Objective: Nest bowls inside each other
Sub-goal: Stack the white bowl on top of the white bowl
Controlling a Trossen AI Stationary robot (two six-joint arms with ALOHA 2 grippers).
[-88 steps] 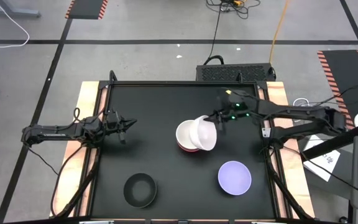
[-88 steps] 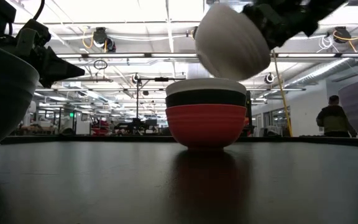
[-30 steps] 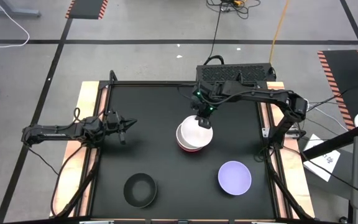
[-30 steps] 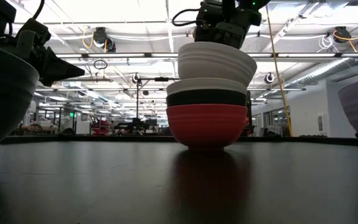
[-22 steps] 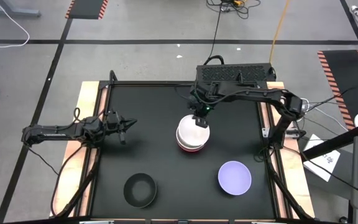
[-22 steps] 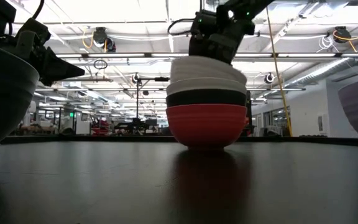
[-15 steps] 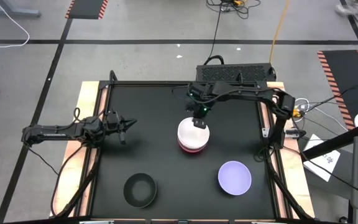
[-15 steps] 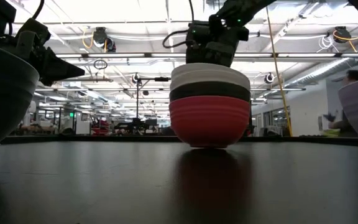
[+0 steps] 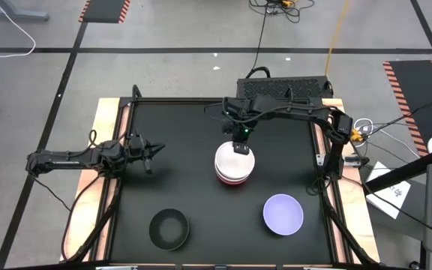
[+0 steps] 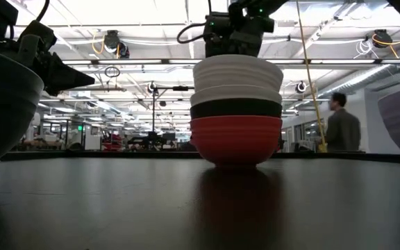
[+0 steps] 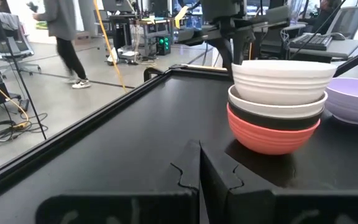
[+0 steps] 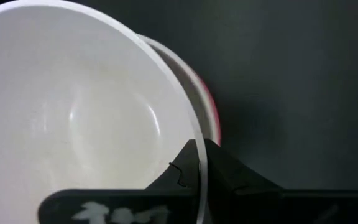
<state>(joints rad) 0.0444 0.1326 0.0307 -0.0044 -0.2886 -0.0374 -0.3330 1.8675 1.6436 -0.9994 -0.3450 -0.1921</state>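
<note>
At the rim of the top bowl, the right gripper [image 9: 240,147] has its fingers [image 12: 191,163] pinched closed on the edge of a round white plastic bowl [image 9: 235,160], one finger inside the rim and one outside as the right wrist view shows it. That white bowl [image 10: 237,76] sits uppermost in a stack near the middle of the black tabletop [image 9: 193,135]: beneath it comes a second white bowl [image 10: 236,96], then a black bowl [image 10: 236,108], then a red ribbed bowl [image 10: 236,139] resting on the tabletop. In the low view the top bowl sits level and only partly sunk into the one below, with its ribbed wall standing above the lower rim. The right arm reaches in from the far right edge of the tabletop, bending across to the stack.

Nearer the front edge and to the right of the stack, well apart from it, a pale lavender round bowl [image 9: 283,213] stands upright by itself. At the front left, also well apart, a second black round bowl [image 9: 169,229] stands alone.

Over the left edge of the tabletop, the left gripper [image 9: 153,152] hangs with its fingers [image 11: 188,171] shut together and holding nothing, pointed toward the stack [image 11: 279,102] across open tabletop.

Beyond the far right of the tabletop in the low view, a person [image 10: 341,123] stands on the room's floor.
</note>
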